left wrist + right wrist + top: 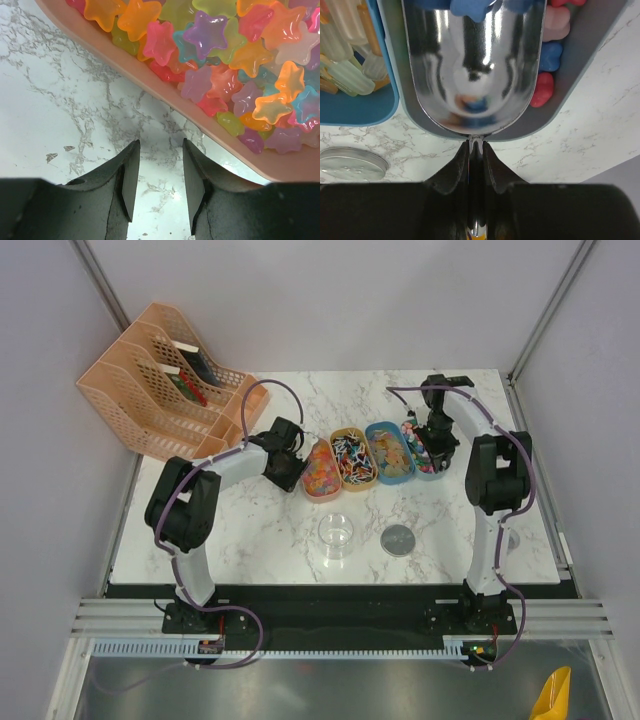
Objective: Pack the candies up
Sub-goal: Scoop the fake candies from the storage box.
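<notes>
Top view: bright, even, diffuse light; only faint soft shadows on worktop (260,535). Left wrist: candies (225,60) sharp with glossy highlights; left claw (160,147) dark, slightly soft. Right wrist: scoop (472,65) shows bright glare streaks, reflections smeared.

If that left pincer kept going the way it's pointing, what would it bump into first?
The left pincer would perhaps meet the marble table first, but depth is unclear, so whether it's that or the pink tray's near rim can't be told; the tray of star candies is off to the upper right in the left wrist view.
</notes>
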Controlling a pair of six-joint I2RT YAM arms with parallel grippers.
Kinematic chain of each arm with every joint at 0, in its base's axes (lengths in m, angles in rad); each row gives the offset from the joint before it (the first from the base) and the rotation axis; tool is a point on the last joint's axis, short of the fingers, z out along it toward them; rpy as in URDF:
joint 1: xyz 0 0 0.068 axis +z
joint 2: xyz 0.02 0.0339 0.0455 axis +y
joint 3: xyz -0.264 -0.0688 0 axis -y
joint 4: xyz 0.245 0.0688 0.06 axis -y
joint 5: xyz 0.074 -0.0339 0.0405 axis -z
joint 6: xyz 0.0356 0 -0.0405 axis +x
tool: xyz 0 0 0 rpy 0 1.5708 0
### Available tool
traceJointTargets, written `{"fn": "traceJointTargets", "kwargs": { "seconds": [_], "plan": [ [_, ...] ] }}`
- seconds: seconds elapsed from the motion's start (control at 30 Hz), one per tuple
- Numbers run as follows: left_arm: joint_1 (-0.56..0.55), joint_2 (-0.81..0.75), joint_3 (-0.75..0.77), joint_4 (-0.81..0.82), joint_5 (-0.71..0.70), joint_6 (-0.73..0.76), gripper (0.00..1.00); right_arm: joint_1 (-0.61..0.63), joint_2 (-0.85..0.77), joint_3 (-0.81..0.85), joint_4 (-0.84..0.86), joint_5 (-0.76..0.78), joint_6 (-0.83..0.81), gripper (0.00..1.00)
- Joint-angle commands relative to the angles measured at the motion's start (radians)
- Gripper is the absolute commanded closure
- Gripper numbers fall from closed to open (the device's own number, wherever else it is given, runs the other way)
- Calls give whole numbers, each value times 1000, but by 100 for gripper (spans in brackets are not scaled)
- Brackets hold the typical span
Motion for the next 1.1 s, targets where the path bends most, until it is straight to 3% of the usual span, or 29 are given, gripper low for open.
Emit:
{"fn": "traceJointTargets", "kwargs": {
  "seconds": [0.0, 0.43, 1.07],
  "plan": [
    [-4, -57, -9, -5, -20, 10, 53, 15, 55, 33, 18, -106, 3, 100],
    [-4, -105, -79, -25, -20, 52, 53, -18, 81, -13, 172, -195, 27, 100],
    [-4, -111, -38, -61, -40, 122, 53, -14, -144, -347, 596, -161, 60, 100]
  ]
}}
